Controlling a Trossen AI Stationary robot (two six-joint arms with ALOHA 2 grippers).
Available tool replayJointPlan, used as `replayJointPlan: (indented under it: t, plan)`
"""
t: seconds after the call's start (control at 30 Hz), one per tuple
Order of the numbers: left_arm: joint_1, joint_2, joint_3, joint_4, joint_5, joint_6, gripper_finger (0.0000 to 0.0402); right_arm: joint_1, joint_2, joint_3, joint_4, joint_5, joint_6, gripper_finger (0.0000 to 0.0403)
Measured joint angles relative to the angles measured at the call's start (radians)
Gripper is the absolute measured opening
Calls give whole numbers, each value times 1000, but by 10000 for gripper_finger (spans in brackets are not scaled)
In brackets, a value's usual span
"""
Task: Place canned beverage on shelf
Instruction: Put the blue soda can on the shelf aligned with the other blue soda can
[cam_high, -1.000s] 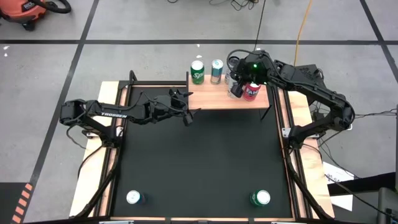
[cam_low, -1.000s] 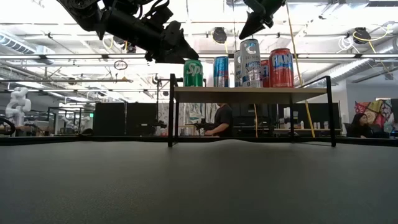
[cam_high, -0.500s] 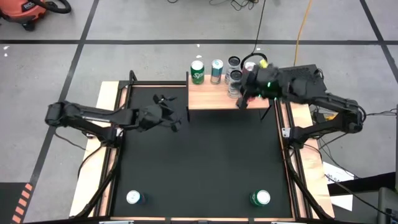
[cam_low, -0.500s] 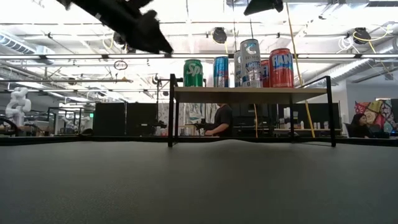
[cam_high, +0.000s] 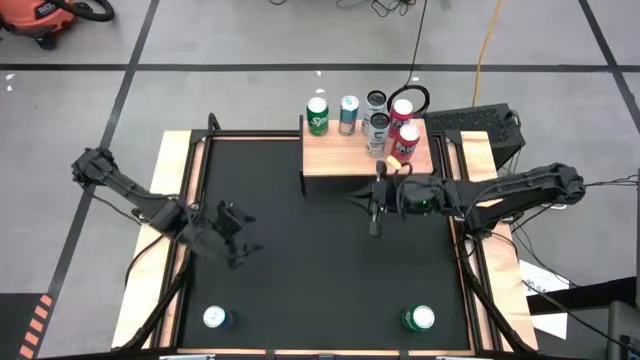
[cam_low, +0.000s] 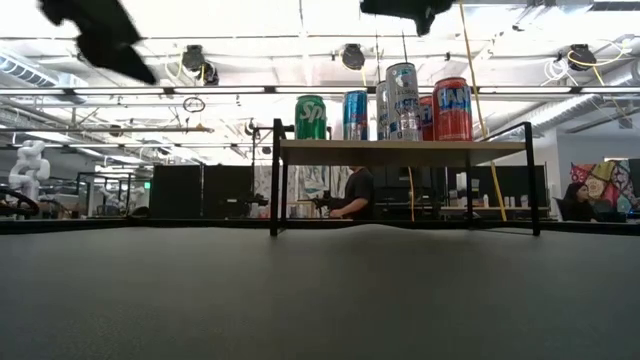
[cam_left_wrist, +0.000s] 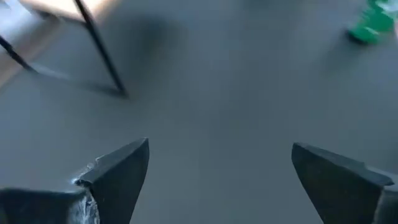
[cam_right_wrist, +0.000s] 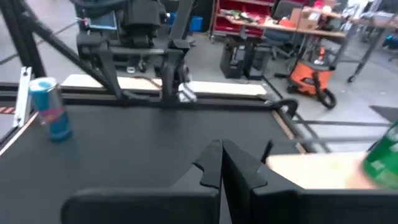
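The light-wood shelf (cam_high: 340, 158) stands at the table's far side on thin black legs. Several cans stand upright on it: a green one (cam_high: 317, 115), a blue-silver one (cam_high: 348, 113), silver ones (cam_high: 379, 130) and red ones (cam_high: 405, 141); the low view shows them in a row (cam_low: 400, 100). My right gripper (cam_high: 372, 208) is shut and empty over the table just in front of the shelf. My left gripper (cam_high: 236, 242) is open and empty over the table's left half; its fingers (cam_left_wrist: 124, 168) show wide apart.
A blue-and-white can (cam_high: 215, 318) stands near the table's near-left corner and also shows in the right wrist view (cam_right_wrist: 51, 109). A green can (cam_high: 418, 319) stands near the near-right corner. The black table top (cam_high: 320, 270) between them and the shelf holds nothing else.
My right gripper has left the red can on the shelf and moved toward the near edge, to just in front of the shelf. My left gripper has drawn back from the shelf's left end toward the near-left. The cans have stayed upright.
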Motion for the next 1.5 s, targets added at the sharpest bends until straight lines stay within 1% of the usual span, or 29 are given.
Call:
replayJointPlan:
  t: [0.13, 0.23, 0.3, 0.37, 0.4, 0.43, 0.57, 0.73, 0.77, 0.87, 0.97, 1.03, 1.17, 1.33, 1.4, 1.5]
  plan:
    - [-121, 1, 7, -26, 58, -162, 393, 29, 14, -60, 99, -1, 17, 0]
    - [-200, 18, 19, -1, 47, -233, 393, 59, 34, -84, 159, -1, 29, 4]
    - [-243, 40, 21, 8, -16, -261, 393, 86, 50, -100, 175, -3, 36, 11]
    - [-275, 73, 21, 16, -119, -274, 393, 112, 71, -107, 180, -3, 48, 20]
    - [-284, 94, 21, 26, -152, -274, 393, 125, 82, -108, 185, -3, 59, 24]
    - [-290, 116, 21, 36, -165, -273, 393, 139, 96, -110, 200, -3, 71, 29]
    - [-293, 192, 20, 69, -132, -274, 393, 201, 182, -110, 268, -4, 68, 55]
    - [-293, 275, 20, 73, -128, -300, 393, 279, 274, -110, 341, 9, 64, 104]
    - [-293, 292, 20, 79, -116, -299, 393, 294, 284, -110, 353, 24, 63, 114]
    - [-292, 325, 20, 90, -4, -297, 393, 318, 310, -110, 399, 24, 66, 144]
    - [-276, 330, 20, 84, 103, -278, 393, 321, 340, -110, 447, 23, 70, 173]
    - [-258, 331, 38, 58, 145, -311, 393, 320, 358, -110, 470, 24, 78, 191]
    - [-235, 330, 158, -65, 234, -413, 393, 313, 380, -110, 492, 54, 93, 220]
    - [-247, 360, 338, -205, 250, -556, 393, 305, 413, -109, 544, 53, 90, 248]
    - [-258, 394, 410, -297, 298, -641, 393, 305, 431, -109, 556, 53, 89, 255]
    - [-278, 458, 504, -458, 399, -791, 393, 305, 466, -109, 580, 50, 91, 262]
